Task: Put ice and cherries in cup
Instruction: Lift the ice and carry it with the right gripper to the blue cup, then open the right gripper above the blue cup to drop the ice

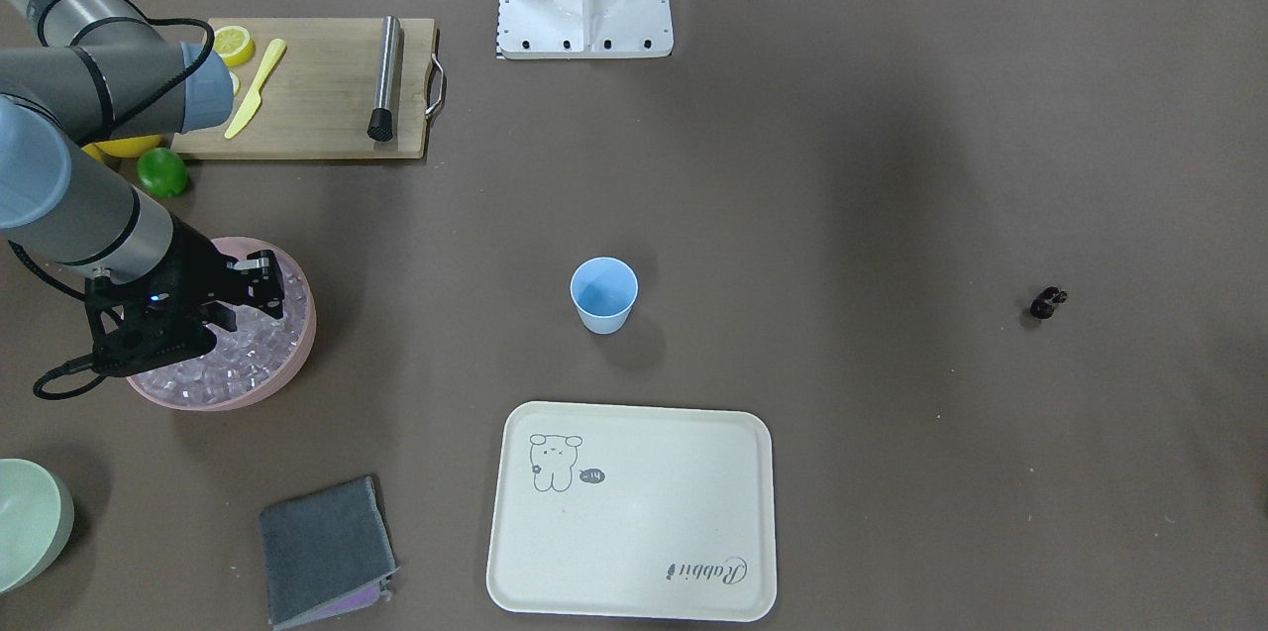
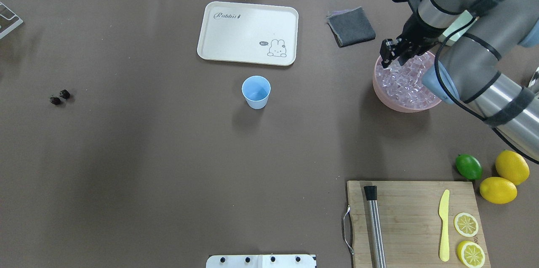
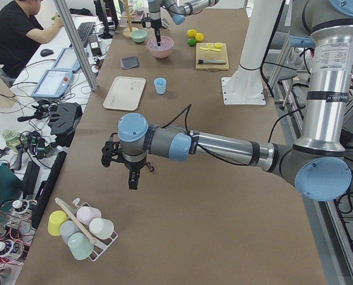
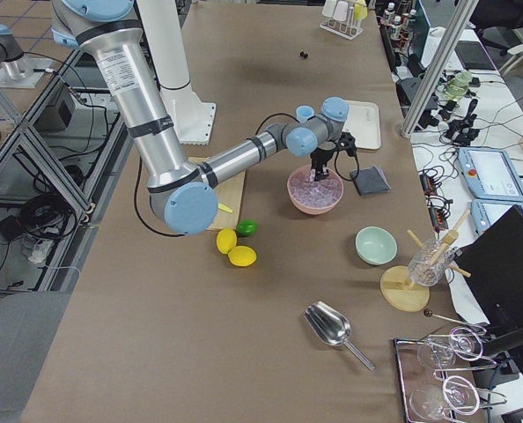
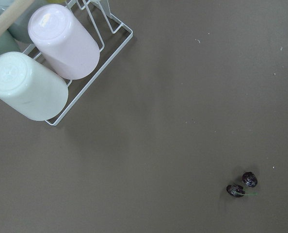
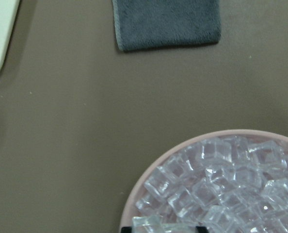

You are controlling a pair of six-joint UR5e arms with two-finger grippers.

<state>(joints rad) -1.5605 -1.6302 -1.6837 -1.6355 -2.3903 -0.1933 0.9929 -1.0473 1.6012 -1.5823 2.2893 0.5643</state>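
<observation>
1. Where the table [image 2: 168,154] is covered in plain brown sheeting, the cup [image 2: 256,91] stands upright near its middle, just beside the cream tray [image 2: 248,32] but not touching it.
2. The cherries [image 2: 60,97] lie on bare sheeting toward the robot's left end, well apart from the cup.
3. The ice [image 2: 406,83] is heaped in a pink bowl [image 2: 381,91] on the robot's right side, near a folded grey cloth [image 2: 350,26].
4. The right gripper [image 2: 394,58] hangs over the bowl's far edge – its fingertips [image 6: 126,228] are closed on some cubes, with more under them.
5. The left gripper [image 3: 133,178] points down above the table near the cherries; I cannot tell whether it is spread or closed.
6. A wooden board [image 2: 412,217] with lemon slices, a yellow knife and a steel rod sits at the robot's right, beside a lime [image 2: 468,166] and two lemons.
7. Round about – a rack of pastel cups [image 5: 61,73], a green bowl [image 4: 376,245], a steel scoop [image 4: 332,328], and a side bench of cables and tablets where a man [image 3: 22,35] sits.
</observation>
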